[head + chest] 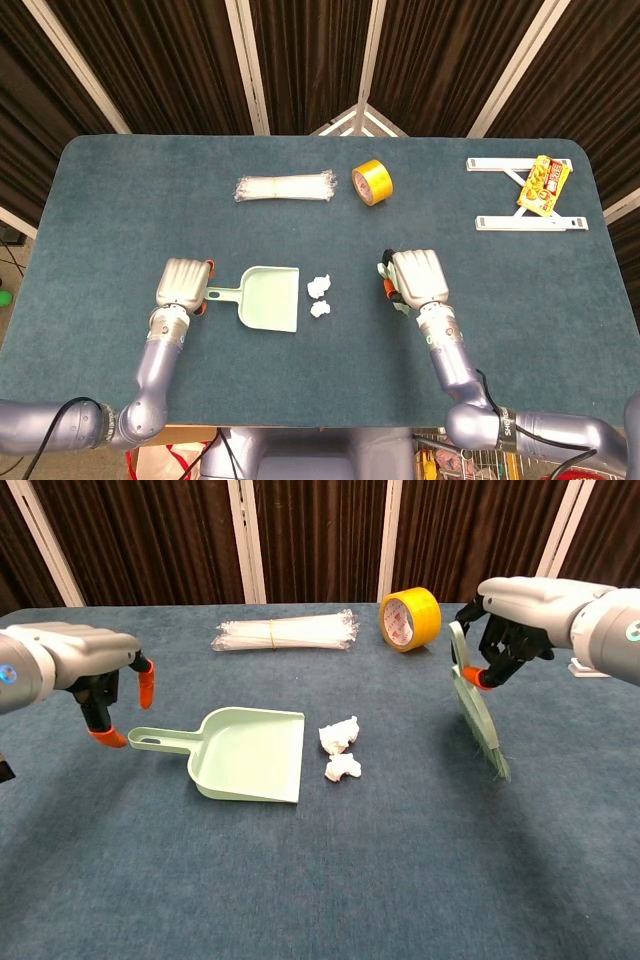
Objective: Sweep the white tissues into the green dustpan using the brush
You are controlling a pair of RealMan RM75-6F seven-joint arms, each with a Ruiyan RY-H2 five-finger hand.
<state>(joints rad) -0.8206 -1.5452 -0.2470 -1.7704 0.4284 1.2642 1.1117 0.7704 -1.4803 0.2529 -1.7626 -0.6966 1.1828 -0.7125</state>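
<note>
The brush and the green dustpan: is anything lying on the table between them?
Yes. Two crumpled white tissues lie just off the green dustpan mouth; bare table runs from them to the brush. The chest view shows it best.

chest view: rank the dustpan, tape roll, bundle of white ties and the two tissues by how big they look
Largest to smallest:
1. green dustpan
2. bundle of white ties, though it lies farther back
3. yellow tape roll
4. the two white tissues, too alike to rank

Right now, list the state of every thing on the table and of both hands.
left hand: open, at dustpan handle
right hand: holds brush
brush: lifted, bristles down
dustpan: flat, empty
tissues: crumpled, beside dustpan
tape roll: on edge
zip ties: bundled
</note>
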